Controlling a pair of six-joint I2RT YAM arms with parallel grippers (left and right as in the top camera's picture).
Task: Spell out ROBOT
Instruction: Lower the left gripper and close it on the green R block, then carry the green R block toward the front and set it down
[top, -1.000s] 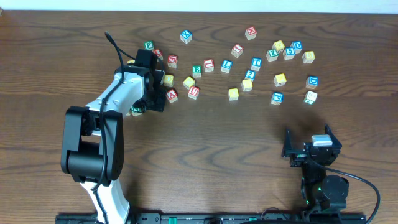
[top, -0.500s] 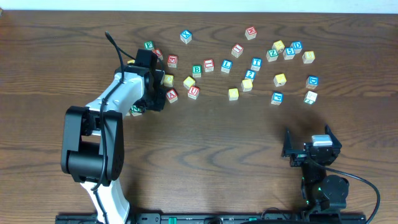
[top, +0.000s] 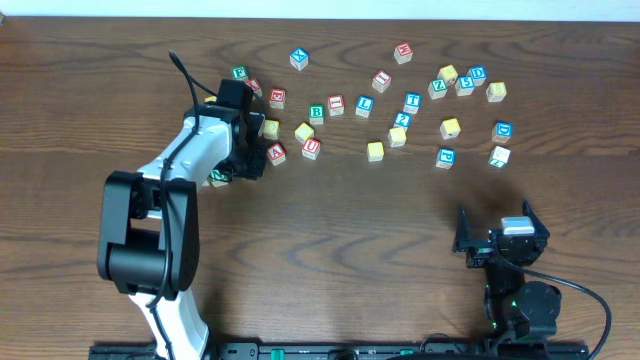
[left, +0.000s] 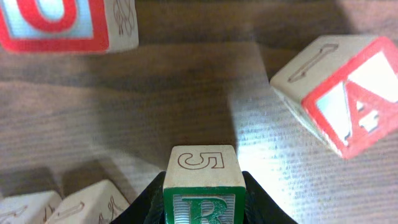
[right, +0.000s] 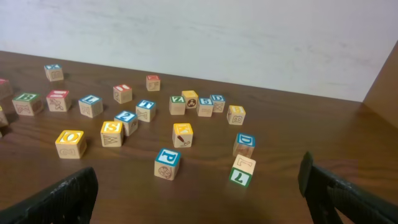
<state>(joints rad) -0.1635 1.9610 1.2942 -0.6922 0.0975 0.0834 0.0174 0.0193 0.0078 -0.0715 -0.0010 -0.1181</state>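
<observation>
Small wooden cubes with painted letter faces lie scattered across your dark, wood-grained bench (top: 350, 220). Your left gripper (left: 204, 208) is clamped on the green R block (left: 203, 180), which has a carved 5 on its pale top, near the red A block (left: 348, 106) at the scatter's left end. Your right gripper (right: 198, 186) rests spread wide, grasping nothing.

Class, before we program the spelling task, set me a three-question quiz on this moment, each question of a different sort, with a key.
1. True or false: the left arm's fingers are shut on the green R block.
2. In the left wrist view, which digit is on the block face above the R? A) 3 B) 5 C) 8
3. Fill in: the right arm's fingers are ____ and hold nothing.
Key: 1 true; 2 B; 3 open.
</observation>
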